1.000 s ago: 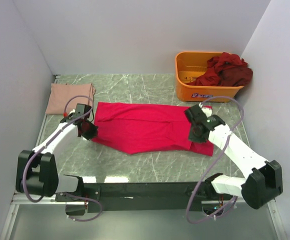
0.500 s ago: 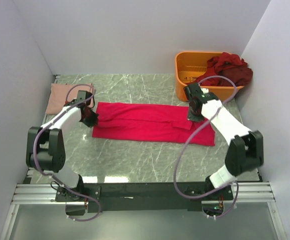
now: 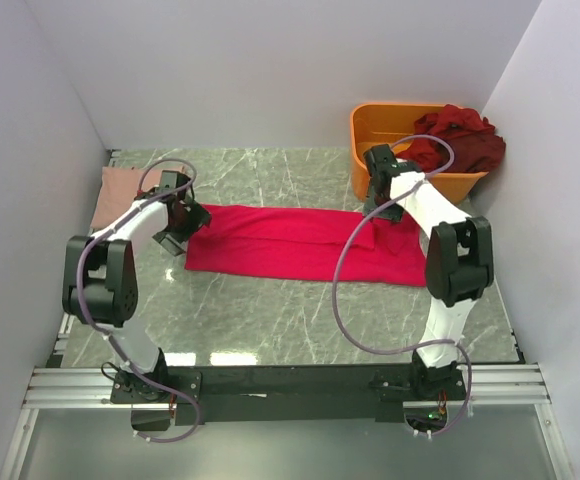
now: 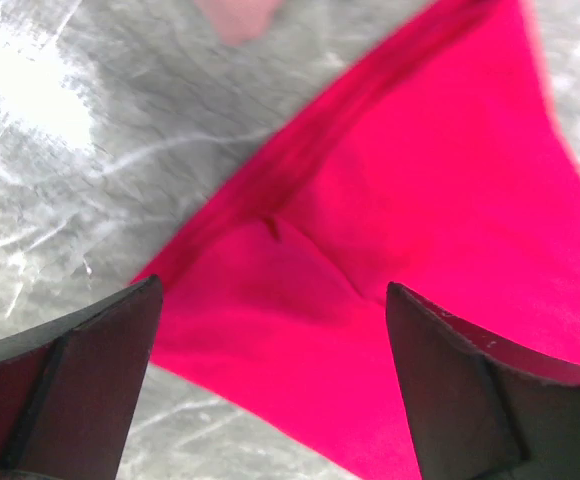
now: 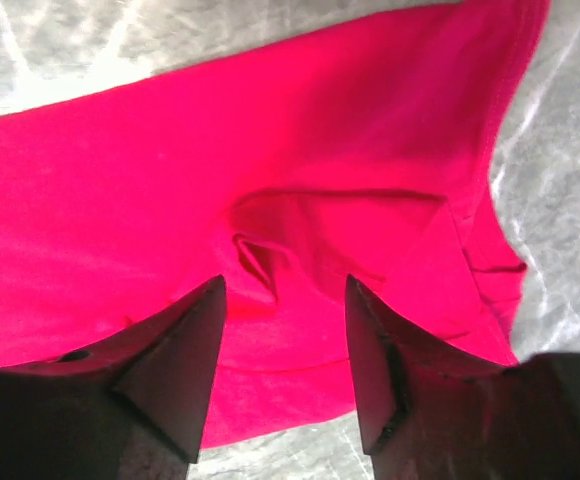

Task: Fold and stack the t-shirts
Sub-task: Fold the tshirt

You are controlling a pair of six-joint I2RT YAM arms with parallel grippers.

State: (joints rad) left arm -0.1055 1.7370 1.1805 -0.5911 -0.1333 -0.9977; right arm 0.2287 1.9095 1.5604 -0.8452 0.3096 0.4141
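A bright pinkish-red t-shirt [image 3: 290, 245] lies flat on the marble table as a long narrow band, folded lengthwise. My left gripper [image 3: 177, 222] hangs open over its left end; in the left wrist view the gripper [image 4: 272, 290] has red cloth [image 4: 420, 200] and bare marble below its spread fingers. Over the shirt's right end my right gripper [image 3: 381, 203] is also open. Seen from the right wrist, this gripper [image 5: 285, 285] stands just above a small pinched wrinkle [image 5: 255, 255]. A folded pale pink t-shirt [image 3: 118, 195] lies at the back left. Dark maroon t-shirts [image 3: 460, 140] are heaped in the bin.
An orange plastic bin [image 3: 370, 115] stands at the back right corner, close behind the right arm. White walls close in the table on the left, back and right. Bare marble [image 3: 300, 315] stretches between the red shirt and the arm bases.
Both grippers carried the red shirt's near edge toward the back, folding it into a narrower band. Both then opened and let the cloth go.
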